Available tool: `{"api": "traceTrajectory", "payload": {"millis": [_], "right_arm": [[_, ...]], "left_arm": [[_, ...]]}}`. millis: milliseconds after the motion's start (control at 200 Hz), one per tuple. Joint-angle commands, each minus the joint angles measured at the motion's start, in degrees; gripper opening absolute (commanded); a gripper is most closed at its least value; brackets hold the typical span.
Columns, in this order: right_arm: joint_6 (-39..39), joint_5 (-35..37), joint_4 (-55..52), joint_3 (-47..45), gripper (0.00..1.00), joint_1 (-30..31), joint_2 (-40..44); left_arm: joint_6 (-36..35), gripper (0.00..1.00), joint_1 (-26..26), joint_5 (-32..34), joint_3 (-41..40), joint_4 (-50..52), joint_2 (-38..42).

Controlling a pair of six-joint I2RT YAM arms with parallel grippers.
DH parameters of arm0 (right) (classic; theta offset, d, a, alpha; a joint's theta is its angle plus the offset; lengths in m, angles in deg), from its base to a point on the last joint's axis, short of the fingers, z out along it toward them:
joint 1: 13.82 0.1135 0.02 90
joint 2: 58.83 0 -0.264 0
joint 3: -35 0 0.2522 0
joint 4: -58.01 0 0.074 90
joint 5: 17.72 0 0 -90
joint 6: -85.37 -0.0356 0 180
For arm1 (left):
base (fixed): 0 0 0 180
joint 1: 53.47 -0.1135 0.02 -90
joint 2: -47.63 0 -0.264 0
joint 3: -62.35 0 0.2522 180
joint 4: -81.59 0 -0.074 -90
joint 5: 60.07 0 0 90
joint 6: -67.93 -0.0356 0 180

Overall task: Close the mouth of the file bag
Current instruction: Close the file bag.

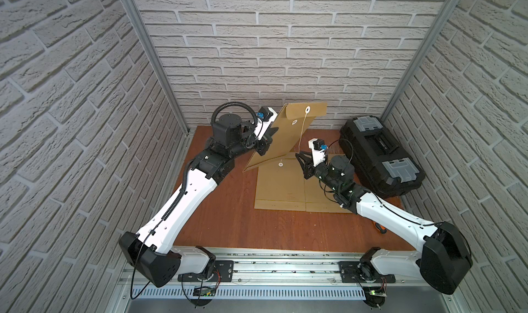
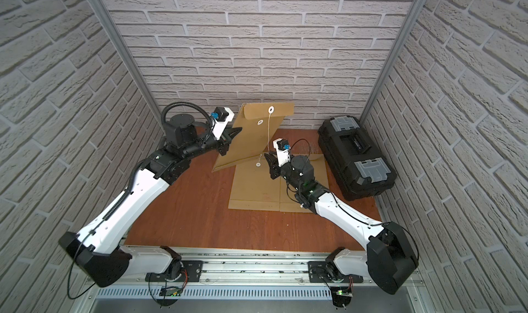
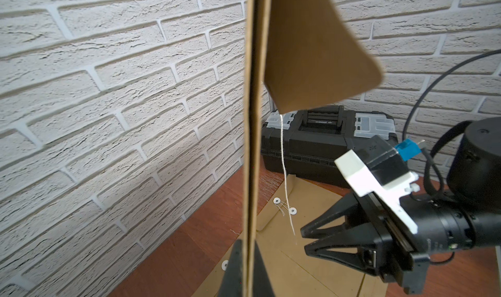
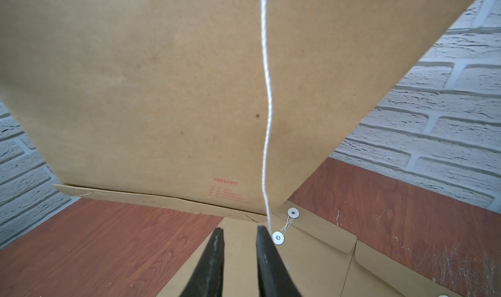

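Observation:
A brown file bag point(image 1: 285, 137) point(image 2: 251, 140) stands tilted above the table, its lower corner near the flat bags. My left gripper point(image 1: 270, 135) point(image 3: 249, 255) is shut on its side edge. The flap point(image 1: 307, 111) point(image 3: 311, 51) is folded over the mouth at the top and stands a little off the bag's face. A white string point(image 1: 303, 131) point(image 4: 267, 119) hangs loose from the flap's white disc. My right gripper point(image 1: 298, 157) point(image 4: 238, 230) is open a little, low in front of the bag point(image 4: 162, 92). The string's end hangs beside one fingertip, not between the jaws.
More brown file bags point(image 1: 285, 188) lie flat on the wooden table point(image 1: 243, 225) under the right gripper. A black toolbox point(image 1: 380, 154) sits at the right against the wall. A small orange-handled tool point(image 1: 380, 228) lies by the right arm. Brick walls enclose three sides.

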Motion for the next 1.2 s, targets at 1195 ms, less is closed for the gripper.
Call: {"api": "traceTrajectory", "payload": {"millis": [1195], "right_arm": [[4.01,4.45,1.19,3.28,0.26,-2.60,-3.96]], "left_arm": [[-1.70,0.00,1.44,0.13,3.38,-1.32,1.13]]}}
